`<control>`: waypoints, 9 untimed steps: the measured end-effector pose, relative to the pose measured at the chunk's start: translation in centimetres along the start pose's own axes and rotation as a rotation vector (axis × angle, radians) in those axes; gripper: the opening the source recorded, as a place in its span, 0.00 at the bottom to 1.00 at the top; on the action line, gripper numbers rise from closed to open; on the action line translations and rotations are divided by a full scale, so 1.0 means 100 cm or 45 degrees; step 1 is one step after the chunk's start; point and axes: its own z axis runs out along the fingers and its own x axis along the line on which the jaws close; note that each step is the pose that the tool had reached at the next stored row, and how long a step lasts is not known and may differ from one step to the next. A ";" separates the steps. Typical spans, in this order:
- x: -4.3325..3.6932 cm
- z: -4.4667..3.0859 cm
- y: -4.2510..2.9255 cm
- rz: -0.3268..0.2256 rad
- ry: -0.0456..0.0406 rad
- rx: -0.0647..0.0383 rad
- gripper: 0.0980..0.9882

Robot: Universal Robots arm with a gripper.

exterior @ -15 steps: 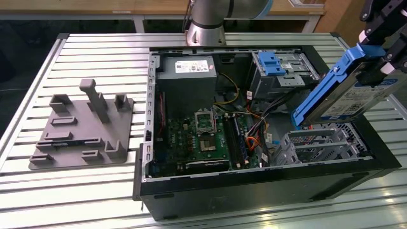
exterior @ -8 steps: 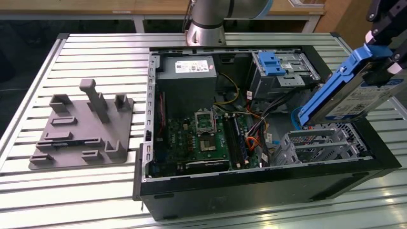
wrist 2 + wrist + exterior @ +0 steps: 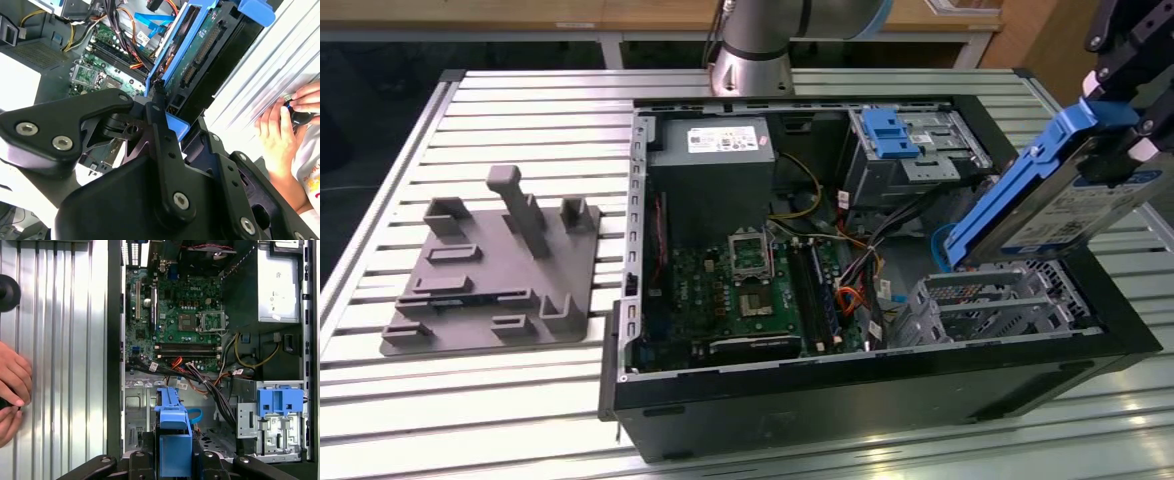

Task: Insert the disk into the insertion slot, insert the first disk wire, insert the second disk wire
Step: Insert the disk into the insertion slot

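fixture (image 3: pixel 487 275) of grey plastic lies on the slatted table (image 3: pixel 520 100) at the exterior view's left; beside it the open computer case (image 3: pixel 854 385) shows its green motherboard (image 3: pixel 747 290). at the right the tool (image 3: pixel 1118 120) pinches the disk (image 3: pixel 1061 210), a silver drive with white label in a bright blue carrier, held tilted just above the perforated grey insertion slot (image 3: pixel 987 305), not yet inside
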 end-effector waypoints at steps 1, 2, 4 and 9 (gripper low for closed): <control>0.0001 0.0005 -0.0001 0.000 0.000 0.000 0.30; 0.0001 0.0010 -0.0003 -0.001 0.000 0.000 0.30; 0.0002 0.0019 -0.0007 -0.001 0.000 0.000 0.30; 0.0005 0.0047 -0.0026 -0.001 0.000 0.000 0.30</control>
